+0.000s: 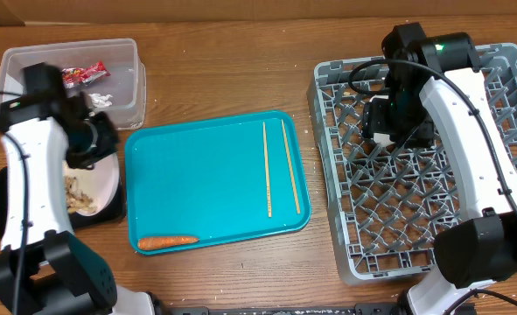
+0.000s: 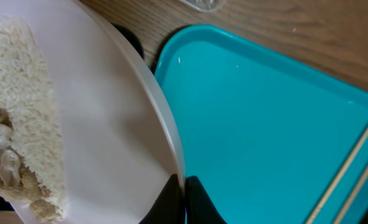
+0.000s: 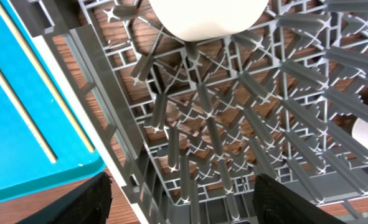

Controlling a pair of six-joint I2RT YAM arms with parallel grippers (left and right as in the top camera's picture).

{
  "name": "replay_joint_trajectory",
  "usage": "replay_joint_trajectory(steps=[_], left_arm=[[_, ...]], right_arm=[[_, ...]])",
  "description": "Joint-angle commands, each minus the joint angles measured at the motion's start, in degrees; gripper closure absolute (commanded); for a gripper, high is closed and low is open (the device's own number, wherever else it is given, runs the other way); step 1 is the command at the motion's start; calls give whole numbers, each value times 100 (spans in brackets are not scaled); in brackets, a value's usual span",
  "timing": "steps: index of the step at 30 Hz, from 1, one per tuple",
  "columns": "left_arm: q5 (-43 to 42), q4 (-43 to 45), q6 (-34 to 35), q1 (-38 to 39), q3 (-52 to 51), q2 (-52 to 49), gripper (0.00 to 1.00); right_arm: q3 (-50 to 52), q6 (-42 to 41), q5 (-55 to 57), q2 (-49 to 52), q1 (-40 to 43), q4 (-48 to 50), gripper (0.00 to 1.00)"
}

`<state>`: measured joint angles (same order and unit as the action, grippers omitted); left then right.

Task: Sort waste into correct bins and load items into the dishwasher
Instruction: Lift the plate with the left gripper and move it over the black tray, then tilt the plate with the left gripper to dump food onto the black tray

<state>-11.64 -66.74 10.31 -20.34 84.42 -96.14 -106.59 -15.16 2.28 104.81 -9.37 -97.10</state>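
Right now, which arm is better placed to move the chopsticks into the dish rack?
Right. The right arm hangs over the dish rack, jaws open and empty, nearest the chopsticks. The left arm has its jaws shut on the plate carrying rice.

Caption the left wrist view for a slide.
Left gripper clamps the plate by its rim, rice and nut scraps aboard, beside the teal tray holding chopsticks.
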Motion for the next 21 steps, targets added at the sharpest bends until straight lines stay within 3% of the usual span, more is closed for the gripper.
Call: replay_joint_trajectory(steps=[1, 11, 21], left_arm=[[-1298, 35, -570, -533, 168, -15, 96], [-3825, 26, -1126, -1698, 168, -15, 96], [-4924, -289, -1167, -2361, 168, -15, 96]], right_arm=[[-26, 42, 190, -44, 2, 4, 25], [-26, 42, 306, -44, 2, 7, 25], [-26, 39, 369, -44, 9, 7, 25]])
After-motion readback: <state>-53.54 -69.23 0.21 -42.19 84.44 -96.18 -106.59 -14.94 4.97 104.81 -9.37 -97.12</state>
